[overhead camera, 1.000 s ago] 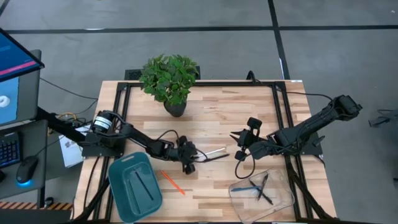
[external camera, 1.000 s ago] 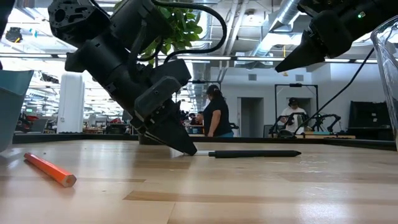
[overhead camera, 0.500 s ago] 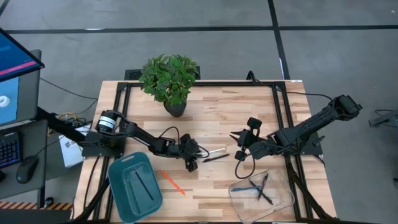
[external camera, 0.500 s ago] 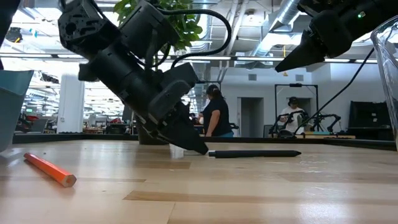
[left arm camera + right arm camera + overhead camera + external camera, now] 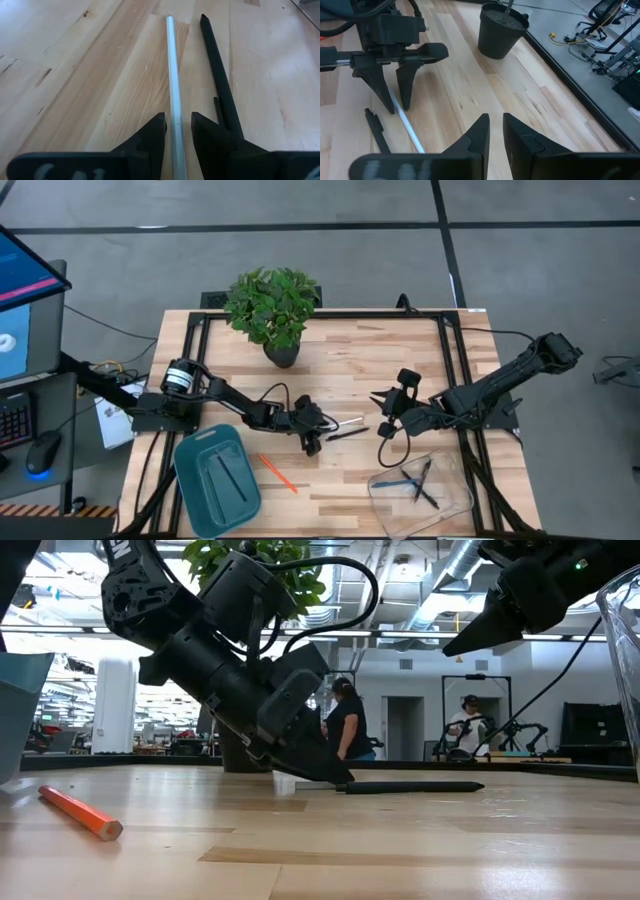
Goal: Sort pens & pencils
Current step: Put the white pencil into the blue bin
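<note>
A whitish pen [image 5: 172, 85] lies flat on the wooden table [image 5: 340, 370], with a black pen [image 5: 220, 85] beside it. My left gripper [image 5: 177, 119] is open and tipped down at the table. Its two fingers stand one on each side of the whitish pen's near end, with a thin gap on both sides. From above, that gripper [image 5: 322, 424] is at mid-table. An orange pencil [image 5: 277, 473] lies near the teal tray [image 5: 190, 455]. My right gripper [image 5: 496, 117] hangs above the table, a narrow gap between its fingers and nothing in it.
A potted plant [image 5: 281, 352] stands at the table's far side. A clear tray [image 5: 455, 502] at the near right holds a blue pen [image 5: 400, 481] and dark ones. The teal tray holds dark sticks. People stand in the room behind the table [image 5: 345, 725].
My left gripper has sunk toward the table and gone toward the right edge, tipping nearer to level, until its fingers straddle the whitish pen's end. The pens have not moved.
</note>
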